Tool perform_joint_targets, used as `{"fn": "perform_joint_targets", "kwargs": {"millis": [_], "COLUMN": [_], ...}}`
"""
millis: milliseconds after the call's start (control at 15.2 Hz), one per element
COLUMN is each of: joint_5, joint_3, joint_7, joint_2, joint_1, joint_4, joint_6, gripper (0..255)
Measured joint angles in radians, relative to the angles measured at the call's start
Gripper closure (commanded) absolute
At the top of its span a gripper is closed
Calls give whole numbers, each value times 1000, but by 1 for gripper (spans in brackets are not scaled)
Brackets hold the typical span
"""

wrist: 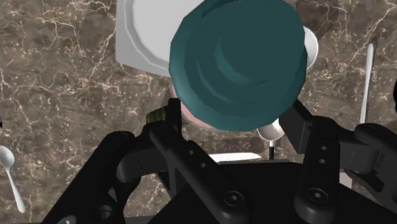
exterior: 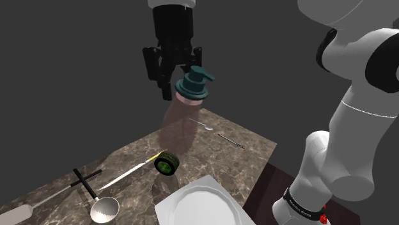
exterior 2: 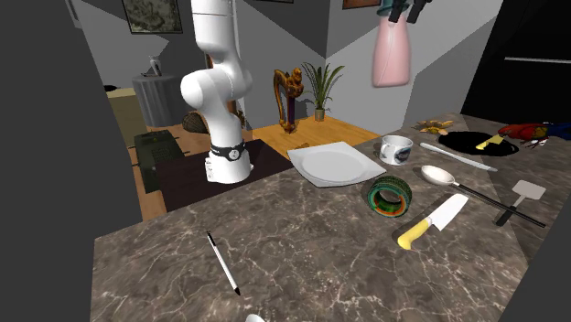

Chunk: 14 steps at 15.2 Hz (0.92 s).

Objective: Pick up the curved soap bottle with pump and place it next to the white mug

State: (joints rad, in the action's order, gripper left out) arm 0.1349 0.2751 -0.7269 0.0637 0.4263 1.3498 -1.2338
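Bottle (exterior: 181,121): curved pale pink body, dark teal pump cap. It hangs high above the bench (exterior: 246,152), its neck pinched in the gripper (exterior: 178,82). The second exterior view adds the white mug (exterior 2: 395,147), right of the plate (exterior 2: 334,166) and well below the bottle. The wrist view looks down on the cap, with fingers (wrist: 167,130) either side.

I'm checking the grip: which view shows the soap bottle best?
The shoulder view: soap bottle whole, its neck in the claw. The second exterior view shows its pink body, top cropped; the wrist view, the pump cap from above.
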Motion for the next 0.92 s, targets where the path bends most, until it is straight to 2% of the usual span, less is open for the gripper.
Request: {"fn": "perform_joint_targets", "kwargs": {"millis": [462,924], "joint_5": [6,-26], "joint_3": [79,156], "joint_7": [-175,-371], "joint_2": [48,170], "joint_1": [97,227], "joint_4": [-39,-190], "joint_6": [-32,-26], "gripper": [255,255]}}
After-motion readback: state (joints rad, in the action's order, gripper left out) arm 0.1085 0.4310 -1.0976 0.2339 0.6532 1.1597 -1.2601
